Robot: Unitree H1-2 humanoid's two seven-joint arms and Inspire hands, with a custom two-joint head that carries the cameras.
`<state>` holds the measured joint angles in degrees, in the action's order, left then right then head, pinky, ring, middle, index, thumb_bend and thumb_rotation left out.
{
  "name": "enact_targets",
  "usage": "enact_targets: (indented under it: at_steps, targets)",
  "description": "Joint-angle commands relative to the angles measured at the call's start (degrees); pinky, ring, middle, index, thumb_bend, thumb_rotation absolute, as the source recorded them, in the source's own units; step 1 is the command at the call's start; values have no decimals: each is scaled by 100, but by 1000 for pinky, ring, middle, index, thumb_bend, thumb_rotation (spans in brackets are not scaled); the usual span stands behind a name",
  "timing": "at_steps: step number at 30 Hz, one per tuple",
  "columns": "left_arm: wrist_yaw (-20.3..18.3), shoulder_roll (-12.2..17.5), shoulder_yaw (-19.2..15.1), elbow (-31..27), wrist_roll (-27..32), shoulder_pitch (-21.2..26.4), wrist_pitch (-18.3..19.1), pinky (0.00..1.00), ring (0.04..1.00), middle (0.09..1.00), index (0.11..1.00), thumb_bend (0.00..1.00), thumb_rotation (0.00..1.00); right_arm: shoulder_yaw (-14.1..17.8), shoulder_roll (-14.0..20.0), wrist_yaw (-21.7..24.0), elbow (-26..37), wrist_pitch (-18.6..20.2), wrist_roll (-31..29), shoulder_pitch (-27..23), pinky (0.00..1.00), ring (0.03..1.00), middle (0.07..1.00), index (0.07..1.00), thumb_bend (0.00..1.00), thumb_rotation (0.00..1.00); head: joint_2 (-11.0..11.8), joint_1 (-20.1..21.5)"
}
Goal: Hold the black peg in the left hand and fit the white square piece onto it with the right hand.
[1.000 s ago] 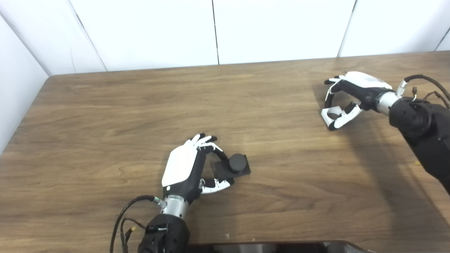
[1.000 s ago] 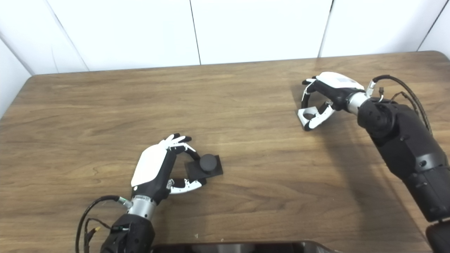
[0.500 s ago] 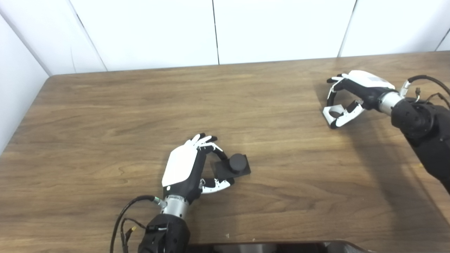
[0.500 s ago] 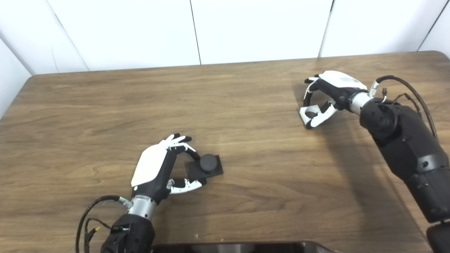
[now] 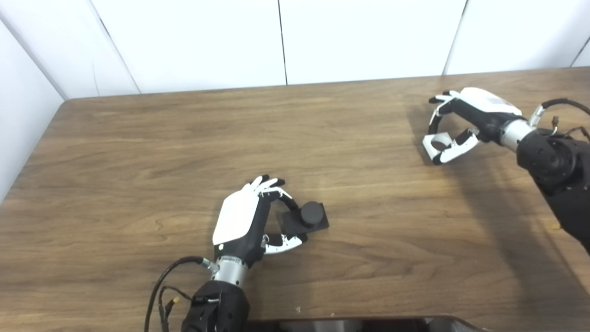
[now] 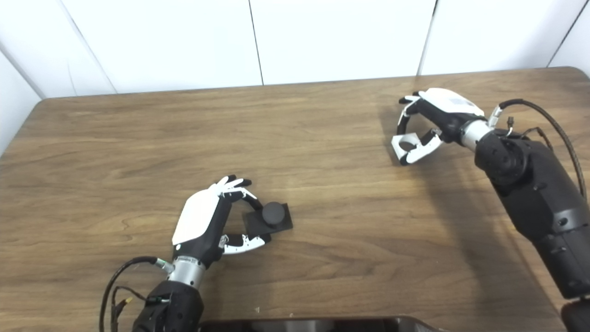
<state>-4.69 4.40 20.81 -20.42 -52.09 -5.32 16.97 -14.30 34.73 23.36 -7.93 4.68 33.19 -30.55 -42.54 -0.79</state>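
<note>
The black peg [image 5: 311,213], a short round post on a square black base, rests on the wooden table [image 5: 138,152] near the front middle. My left hand [image 5: 239,216] is shut on its base, fingers on the far edge and thumb on the near edge. My right hand [image 5: 474,113] is far to the right, shut on the white square piece [image 5: 429,147] with a round hole. It holds the piece between fingers and thumb, tilted, just above the table. The piece also shows in the right eye view [image 6: 395,146].
White wall panels stand behind the table's far edge. A dark object with a rounded edge [image 5: 350,323] sits at the bottom of the picture, at the table's front edge. Cables hang from both wrists.
My right hand has risen a little with the white square piece, moving slightly away from the table. My left hand and the black peg have not moved.
</note>
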Motion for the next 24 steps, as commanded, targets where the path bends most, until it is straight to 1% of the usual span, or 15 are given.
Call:
enact_targets:
  at_steps: [1,10,13,19,22,24]
  targets:
    - [-4,-69,31,35,-111,13,14,953,947,859,490,501,75,141,125,-15,413,-9,-40,-186,1000,1000,929,489,525,142,-6,0]
    - [10,-57,40,80,-90,27,-20,950,942,857,490,501,75,197,135,267,1446,148,-25,-9,1000,1000,934,490,525,143,-8,-3]
    - [5,-64,37,101,-72,34,-15,950,941,856,490,501,75,215,87,378,1818,199,-60,47,1000,1000,933,490,526,143,5,8]
    - [-40,-85,47,128,-76,64,18,950,941,858,490,501,75,131,-23,775,2741,445,-13,143,1000,1000,937,490,526,147,20,-18]
    - [-7,-105,63,172,-130,87,22,939,916,852,490,502,76,113,-91,901,3080,548,41,195,1000,1000,928,490,525,148,26,-21]
    - [33,-119,74,206,-174,100,21,930,903,845,489,502,76,97,-140,924,3272,533,88,226,1000,1000,923,490,525,147,26,-21]
